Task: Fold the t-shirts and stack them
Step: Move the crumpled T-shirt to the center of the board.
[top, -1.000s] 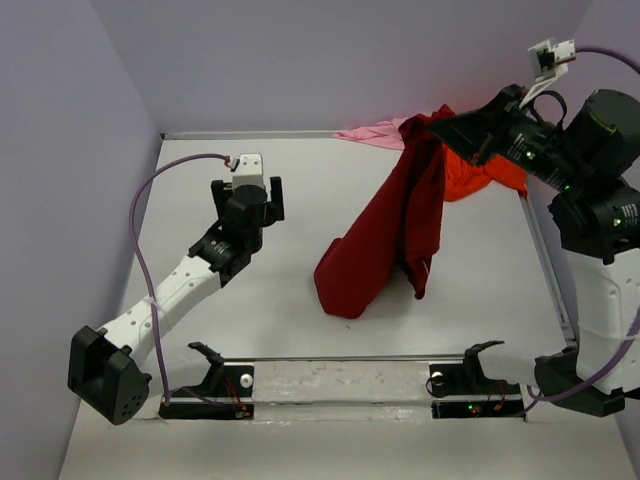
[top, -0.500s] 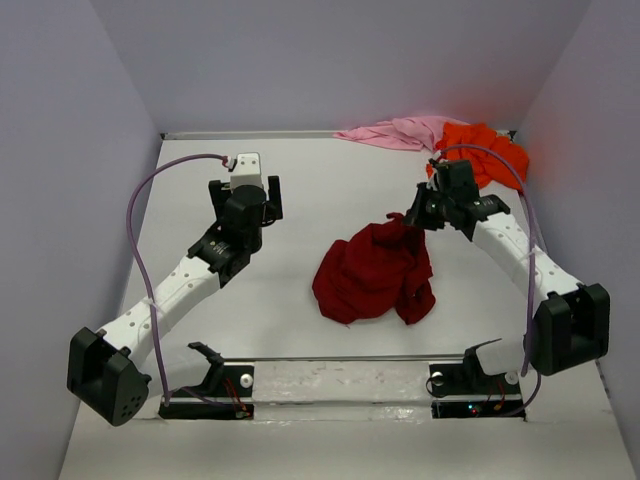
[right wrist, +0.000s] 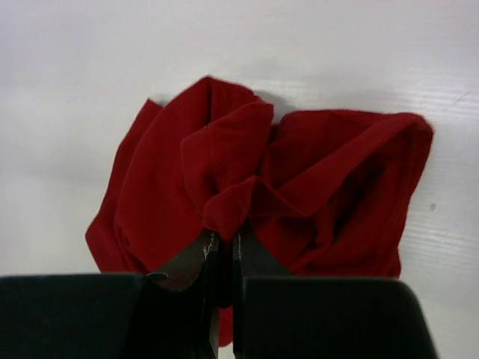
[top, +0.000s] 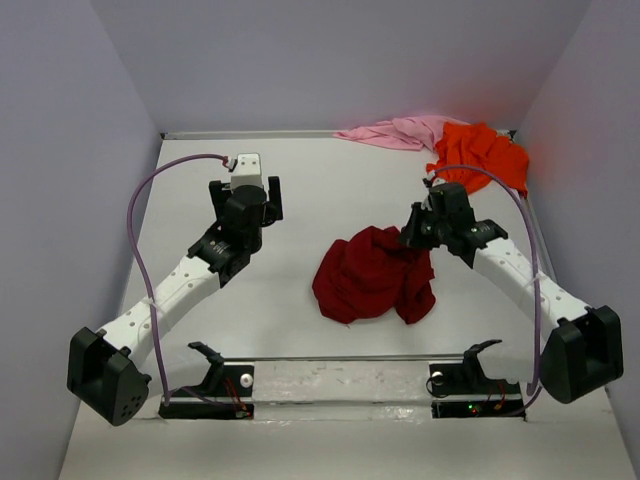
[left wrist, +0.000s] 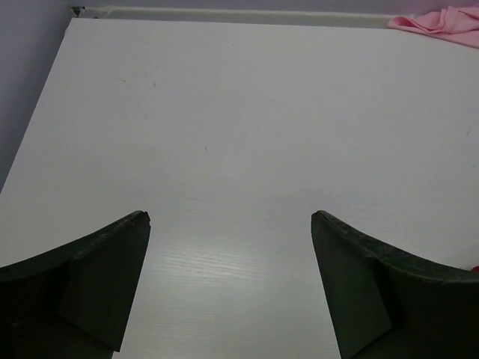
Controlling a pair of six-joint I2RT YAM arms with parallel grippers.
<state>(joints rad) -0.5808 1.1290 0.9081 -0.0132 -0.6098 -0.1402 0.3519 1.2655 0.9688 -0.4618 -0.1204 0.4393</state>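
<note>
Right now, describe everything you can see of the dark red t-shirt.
The dark red t-shirt is soft plain cloth, crumpled into an unfolded heap with creases. It lies on the table, right of centre, apart from the orange t-shirt and pink t-shirt at the far edge. The right gripper pinches a raised fold on its right side, jaws shut.

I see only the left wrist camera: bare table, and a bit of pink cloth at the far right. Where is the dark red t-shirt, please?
Observer: The dark red t-shirt lies crumpled near the middle of the table.
Operator: Is the right gripper holding it?
Observer: Yes, the right gripper is shut on a fold of it.
Operator: And the orange one?
Observer: The orange t-shirt is bunched in the far right corner, beside the pink t-shirt.
</note>
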